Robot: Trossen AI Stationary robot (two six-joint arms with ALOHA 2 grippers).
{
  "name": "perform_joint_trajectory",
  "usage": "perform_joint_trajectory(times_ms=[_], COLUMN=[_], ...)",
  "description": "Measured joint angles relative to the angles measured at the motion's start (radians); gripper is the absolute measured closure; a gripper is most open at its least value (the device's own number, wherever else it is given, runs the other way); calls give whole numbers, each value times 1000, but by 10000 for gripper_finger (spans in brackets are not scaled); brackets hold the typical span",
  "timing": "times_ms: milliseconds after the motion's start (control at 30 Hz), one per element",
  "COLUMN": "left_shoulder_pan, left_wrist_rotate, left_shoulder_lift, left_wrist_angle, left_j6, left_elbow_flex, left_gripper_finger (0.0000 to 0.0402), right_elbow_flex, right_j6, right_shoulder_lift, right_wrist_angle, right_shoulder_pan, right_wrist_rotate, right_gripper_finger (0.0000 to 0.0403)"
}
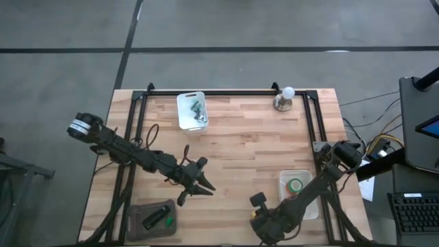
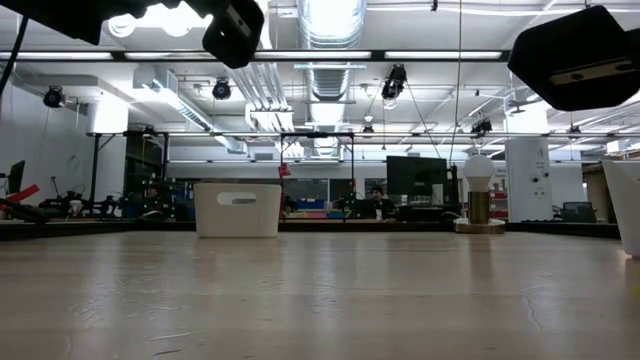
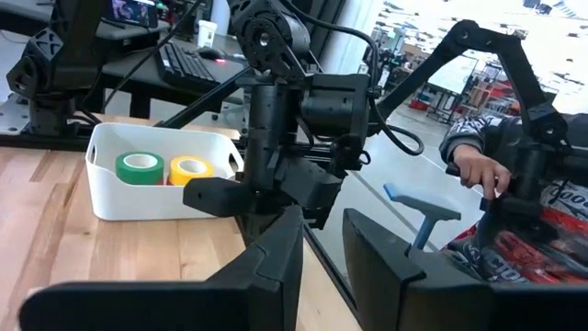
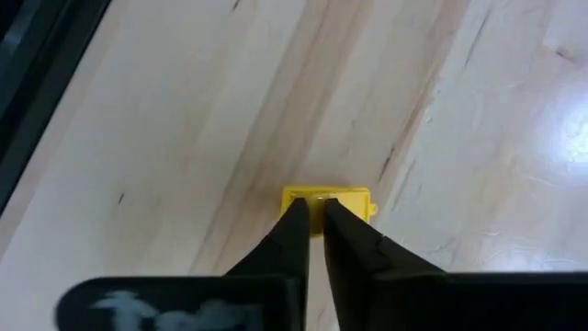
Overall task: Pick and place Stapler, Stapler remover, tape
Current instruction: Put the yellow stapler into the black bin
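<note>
Yellow piece pinched by the right gripper [image 4: 314,213] down on the wooden table [image 1: 240,144]

Looks like the pick step: the right wrist view shows its two dark fingers nearly together on a small yellow item [image 4: 327,204], which I'd guess is the staple remover, still sitting on the table near the front edge. Next it needs a straight lift without the piece slipping, then a carry to mid-table to hand it over to the left gripper; the white tray [image 1: 307,206] just beside the right arm is where the green tape [image 3: 140,168] and yellow tape [image 3: 191,170] already sit. The stapler [image 1: 152,218] lies in the grey tray [image 1: 137,209] at front left. The left gripper [image 1: 200,180] hovers mid-table, fingers a little apart, holding nothing
</note>
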State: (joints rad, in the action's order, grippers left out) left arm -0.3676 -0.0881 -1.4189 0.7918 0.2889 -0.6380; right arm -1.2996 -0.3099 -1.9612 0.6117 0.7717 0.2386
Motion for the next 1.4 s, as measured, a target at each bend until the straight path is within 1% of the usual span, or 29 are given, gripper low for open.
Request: perform_joint_trajectory(times_ms=[67, 200, 400, 500, 567, 633, 767, 833, 900, 1000, 1100, 1200, 1300, 1400], left_shoulder_pan=[0, -1, -5, -7, -9, -14, -32, -35, -35, -34, -35, -35, -34, -34], left_wrist_rotate=[0, -3, -5, 20, 26, 60, 143, 181, 207, 226, 264, 275, 277, 276], left_shoulder_lift=[0, 0, -1, -1, -1, -1, -9, -25, -47, -97, -147, -176, -198, -225], left_wrist_angle=[0, -5, -28, -32, -31, -31, -33, -36, -41, -53, -55, -52, -55, -57], left_j6=[10, 51, 13, -51, -123, -196, -317, -329, -333, -347, -356, -347, -342, -348], left_elbow_flex=[0, 0, 2, 2, 2, 2, 1, -7, -20, -52, -87, -114, -131, -149], left_gripper_finger=[319, 319, 319, 319, 319, 319, 319, 315, 305, 276, 239, 210, 197, 196], right_elbow_flex=[0, -1, 1, 1, 1, 1, 1, 1, 0, 0, 0, 0, 0, 0], right_j6=[3, 5, 39, 45, 52, 45, 21, 22, 41, 56, 57, 60, 60, 72], right_shoulder_lift=[5, 14, 88, 145, 176, 212, 270, 287, 300, 306, 305, 305, 304, 304], right_wrist_angle=[3, 16, 55, 67, 63, 59, 12, -28, -75, -123, -132, -133, -147, -180], right_shoulder_pan=[-4, -13, -26, -49, -68, -86, -122, -136, -148, -164, -180, -187, -189, -191], right_wrist_rotate=[4, 13, 114, 166, 190, 222, 234, 232, 233, 232, 230, 233, 233, 233], right_gripper_finger=[388, 391, 395, 395, 395, 395, 395, 395, 395, 395, 395, 395, 395, 395])
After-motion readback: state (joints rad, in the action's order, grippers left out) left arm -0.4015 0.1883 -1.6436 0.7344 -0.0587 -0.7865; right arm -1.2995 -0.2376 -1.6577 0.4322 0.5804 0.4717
